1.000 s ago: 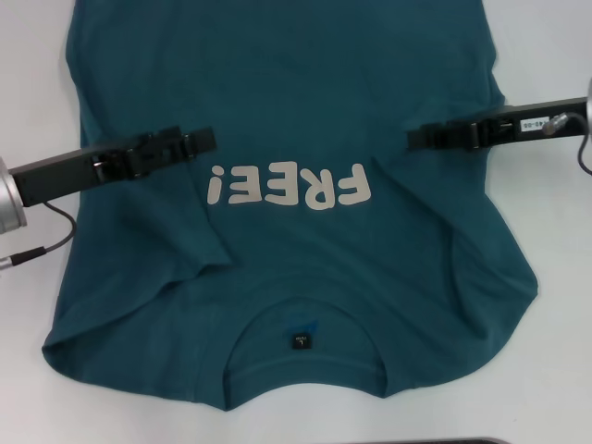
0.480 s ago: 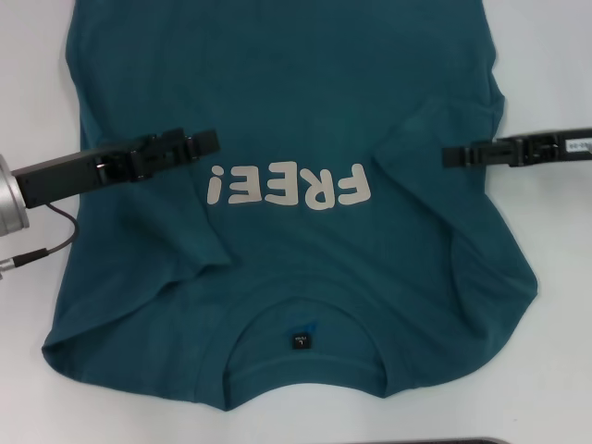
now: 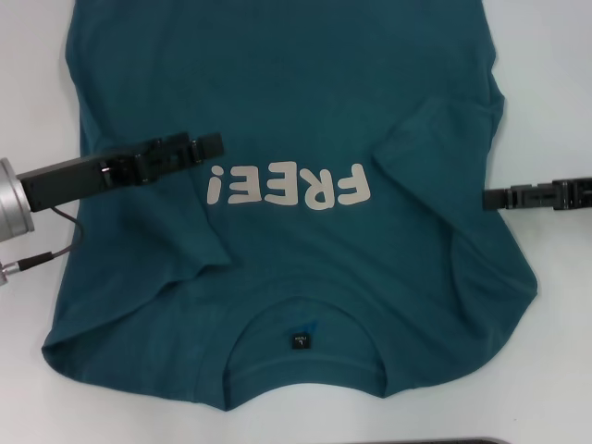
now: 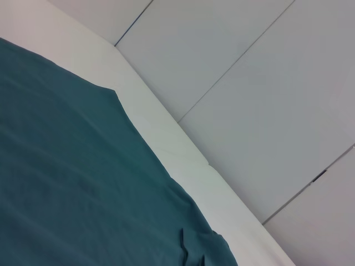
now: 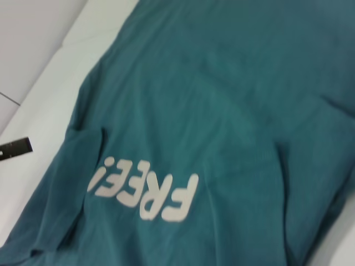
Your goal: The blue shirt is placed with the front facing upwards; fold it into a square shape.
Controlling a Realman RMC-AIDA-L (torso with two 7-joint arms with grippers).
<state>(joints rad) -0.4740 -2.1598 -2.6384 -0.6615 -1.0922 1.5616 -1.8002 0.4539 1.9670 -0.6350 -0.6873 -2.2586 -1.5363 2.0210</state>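
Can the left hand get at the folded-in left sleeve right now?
Probably yes: the left hand hovers over the blue shirt just above that sleeve, nothing between. The right hand is off at the opposite edge.

Teal blue shirt point(image 3: 305, 102), flat, lettering up

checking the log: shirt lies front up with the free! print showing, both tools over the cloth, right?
Not quite. In the head view only the left tool is over the blue shirt; the right tool sits at its edge, mostly over bare table. Print faces up.
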